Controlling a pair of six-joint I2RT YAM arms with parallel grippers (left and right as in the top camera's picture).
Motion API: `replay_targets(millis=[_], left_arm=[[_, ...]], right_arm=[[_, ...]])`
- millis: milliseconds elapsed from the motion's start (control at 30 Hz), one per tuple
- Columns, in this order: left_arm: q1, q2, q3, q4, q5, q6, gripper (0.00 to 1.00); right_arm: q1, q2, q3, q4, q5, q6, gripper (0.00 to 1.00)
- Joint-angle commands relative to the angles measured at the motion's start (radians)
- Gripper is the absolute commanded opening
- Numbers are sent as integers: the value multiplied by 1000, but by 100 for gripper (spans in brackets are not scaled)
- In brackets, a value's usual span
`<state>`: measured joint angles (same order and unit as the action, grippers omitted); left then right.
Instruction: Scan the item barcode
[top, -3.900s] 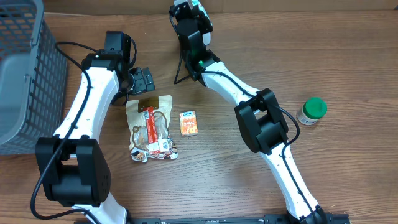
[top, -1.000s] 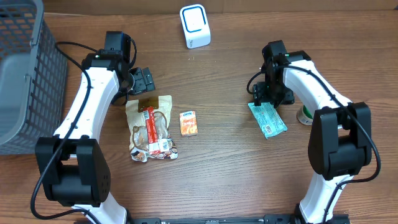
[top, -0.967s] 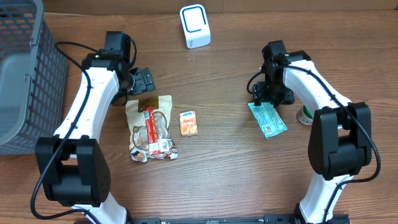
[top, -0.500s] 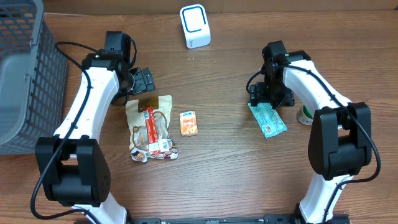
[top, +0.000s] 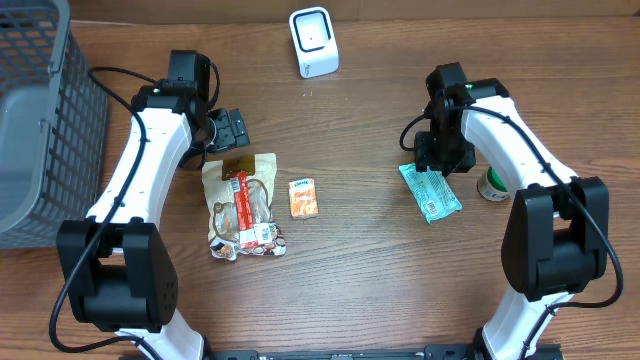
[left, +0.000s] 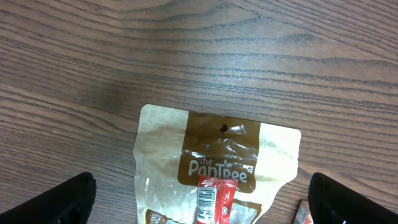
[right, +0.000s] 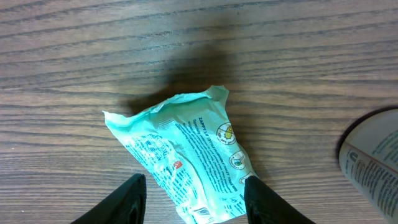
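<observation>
The mint-green packet (top: 431, 192) lies flat on the right half of the table (top: 350, 290). Its printed side faces up, showing small text and round icons. It lies at a slant, crinkled sealed end toward the table's far edge. The white scanner (top: 313, 42), a blue rounded square on its face, stands near the middle of that far edge.

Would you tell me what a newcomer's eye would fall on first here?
The right gripper hovers over the far end of a crinkled mint-green packet on the right. A white box-shaped scanner stands at the far edge, and a grey mesh basket fills the left corner.
</observation>
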<state>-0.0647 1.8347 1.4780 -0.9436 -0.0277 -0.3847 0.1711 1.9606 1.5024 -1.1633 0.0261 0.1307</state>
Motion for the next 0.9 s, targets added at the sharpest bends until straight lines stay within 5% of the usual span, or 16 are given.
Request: replay_targets(millis=[0,533,867], left_arm=[[1,-11,11,2,-8,19,100],[-2,-11,11,2,-6,19,100],[-1,-11,11,2,-6,19,100]], right_arm=[[8,-36,6,15,-6,4,48],[14,-34,-294,332,-2,3,43],[14,-74,-152,211,-3,4,48]])
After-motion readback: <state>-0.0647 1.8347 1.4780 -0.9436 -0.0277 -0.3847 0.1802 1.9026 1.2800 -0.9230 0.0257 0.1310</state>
